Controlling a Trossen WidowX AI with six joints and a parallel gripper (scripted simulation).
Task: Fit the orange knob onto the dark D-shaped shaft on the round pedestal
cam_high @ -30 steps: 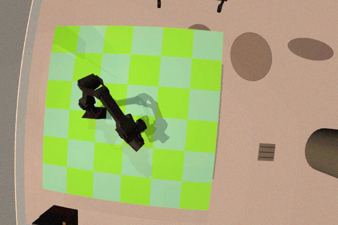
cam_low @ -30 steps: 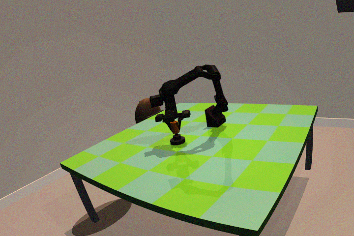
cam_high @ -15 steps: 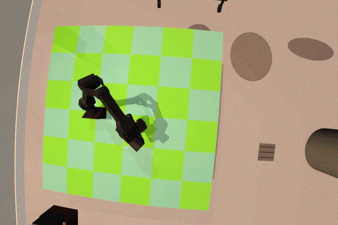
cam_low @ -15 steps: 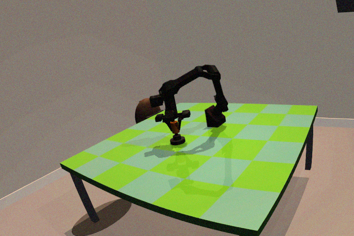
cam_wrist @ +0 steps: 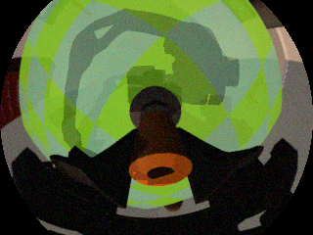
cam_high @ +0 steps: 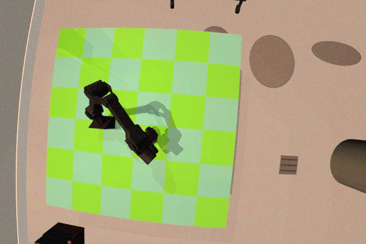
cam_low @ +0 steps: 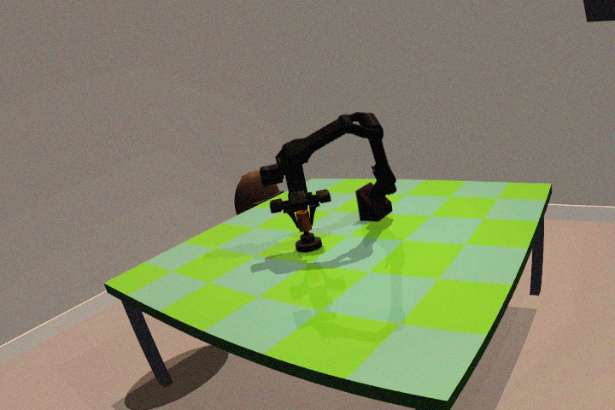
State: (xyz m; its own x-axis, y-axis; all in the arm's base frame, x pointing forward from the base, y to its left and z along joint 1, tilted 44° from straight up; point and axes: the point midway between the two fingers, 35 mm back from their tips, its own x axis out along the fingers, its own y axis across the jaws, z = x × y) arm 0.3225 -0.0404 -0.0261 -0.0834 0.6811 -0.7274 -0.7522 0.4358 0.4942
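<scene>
The orange knob (cam_low: 302, 221) (cam_wrist: 160, 182) is held upright between the two black fingers. My gripper (cam_low: 305, 225) (cam_wrist: 156, 131) is shut on it. The dark round pedestal (cam_low: 308, 243) (cam_wrist: 156, 93) stands on the table directly below the knob. In the exterior view, a short dark piece of shaft shows between the knob's lower end and the pedestal, so the knob is not down on the pedestal. How far the shaft reaches into the hole is hidden. The wrist view shows a dark slanted mark on the knob's orange top. In the top view the arm hides knob and pedestal.
The table (cam_high: 186, 112) (cam_low: 347, 309) has a green checkered top with the arm's shadows across it. The arm's base (cam_high: 102, 123) (cam_low: 371, 205) stands on it behind the pedestal as seen in the exterior view. A brown rounded object (cam_low: 250, 193) shows beyond the table edge.
</scene>
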